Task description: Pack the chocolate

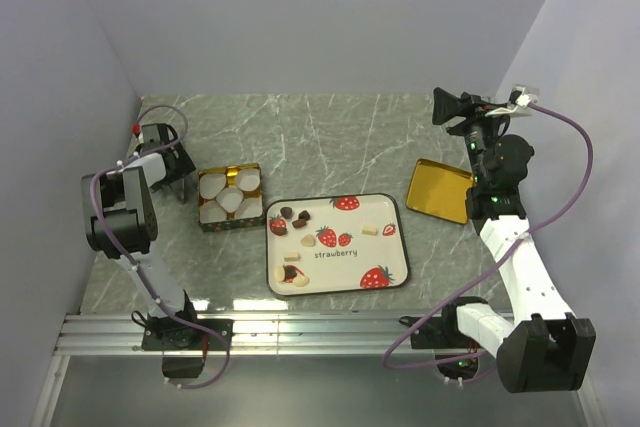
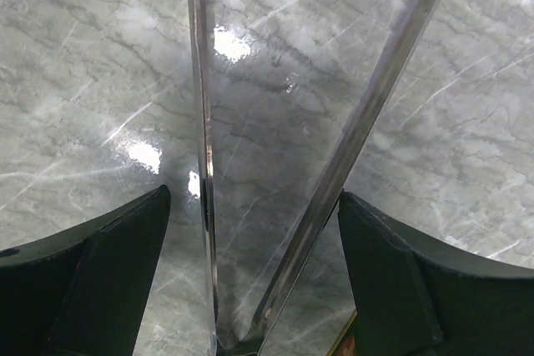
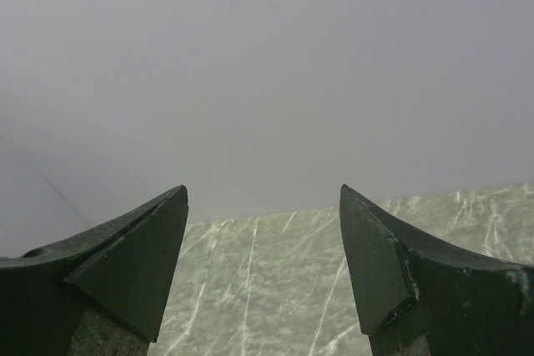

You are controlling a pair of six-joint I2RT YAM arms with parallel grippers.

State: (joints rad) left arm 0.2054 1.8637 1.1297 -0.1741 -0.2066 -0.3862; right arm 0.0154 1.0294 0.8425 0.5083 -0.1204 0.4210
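Note:
The chocolate [image 1: 300,215], dark brown and cream-white lumps, lies scattered on the white strawberry tray [image 1: 400,247] at the table's middle. The gold tin [image 1: 205,222] with white paper cups stands left of the tray. My left gripper [image 1: 172,169] is left of the tin, pointing down. In the left wrist view it [image 2: 252,198] is open, with the two metal arms of a pair of tongs [image 2: 203,122] standing between the fingers; the left finger [image 2: 125,256] is apart from them. My right gripper [image 1: 450,107] is raised at the back right, open and empty [image 3: 263,193].
The tin's gold lid [image 1: 440,190] lies right of the tray, under the right arm. A gold corner of the tin [image 2: 346,343] shows at the bottom of the left wrist view. Grey walls close the table at the back and both sides.

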